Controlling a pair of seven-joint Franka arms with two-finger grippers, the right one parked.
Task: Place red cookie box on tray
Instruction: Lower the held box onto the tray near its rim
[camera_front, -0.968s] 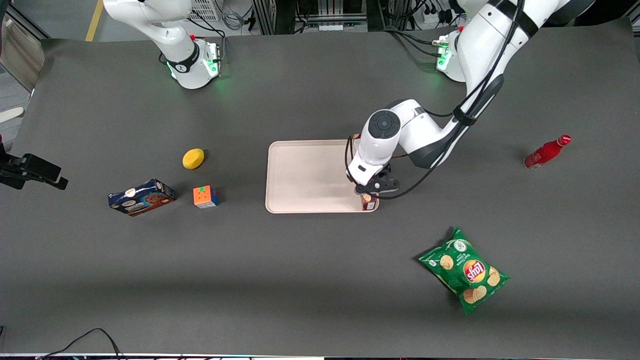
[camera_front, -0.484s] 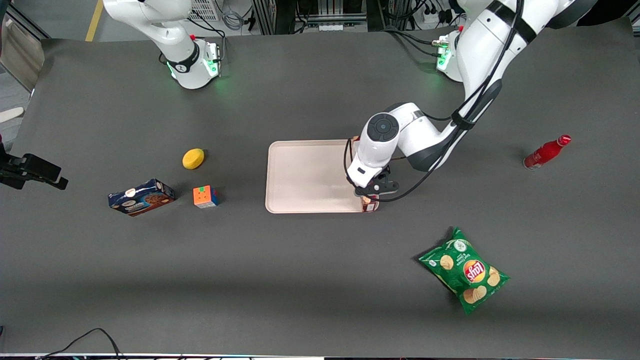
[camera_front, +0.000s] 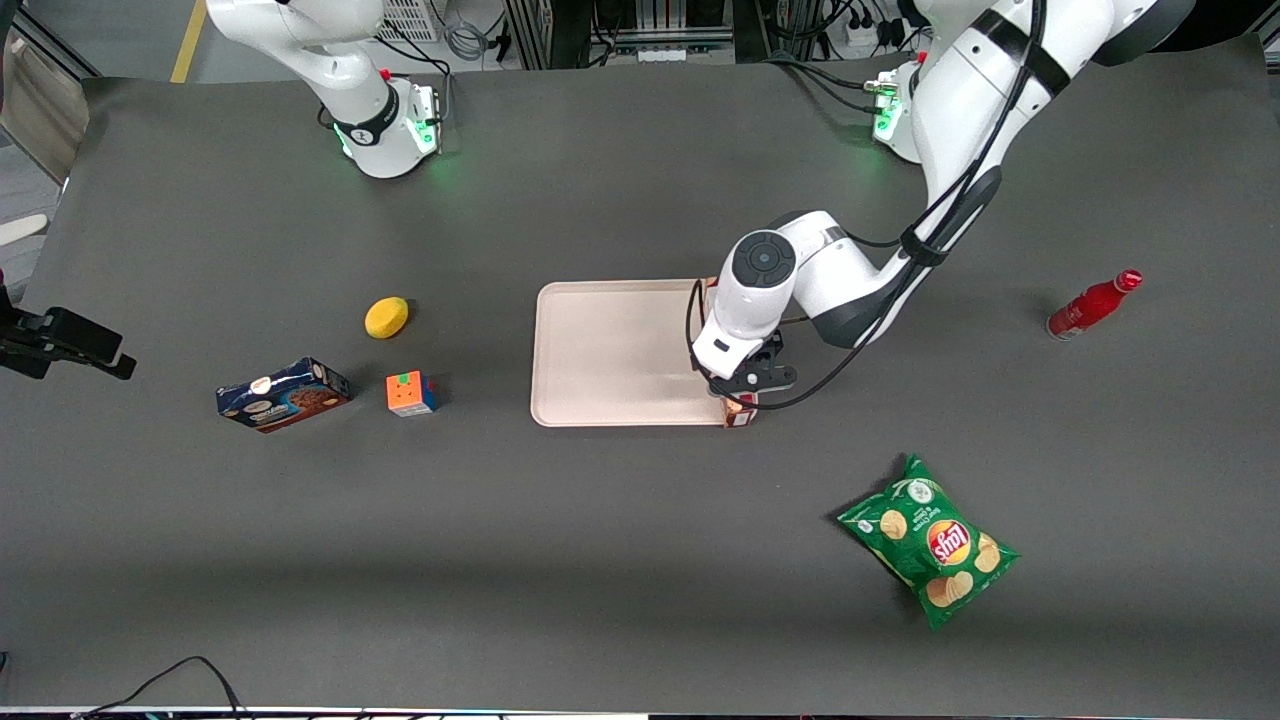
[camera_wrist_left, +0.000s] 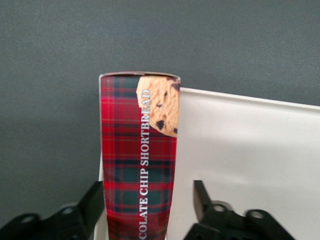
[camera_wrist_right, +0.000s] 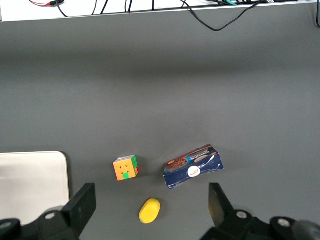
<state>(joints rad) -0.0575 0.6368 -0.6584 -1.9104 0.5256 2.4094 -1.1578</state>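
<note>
Nearest the front cam, chips bag (camera_front: 930, 553) lies well apart from the tray (camera_front: 620, 350). Gripper (camera_wrist_left: 150, 217) hangs over the tray's working-arm edge, jaws spread: one finger (camera_wrist_left: 97, 202) touching the red cookie box (camera_wrist_left: 139, 155), other standing off. Box's long axis runs along that rim, straight out btwn the jaws, prob. resting on the tray.

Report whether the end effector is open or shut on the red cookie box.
Open. The end effector straddles the red cookie box at the tray edge; one finger stands clear of the box.
</note>
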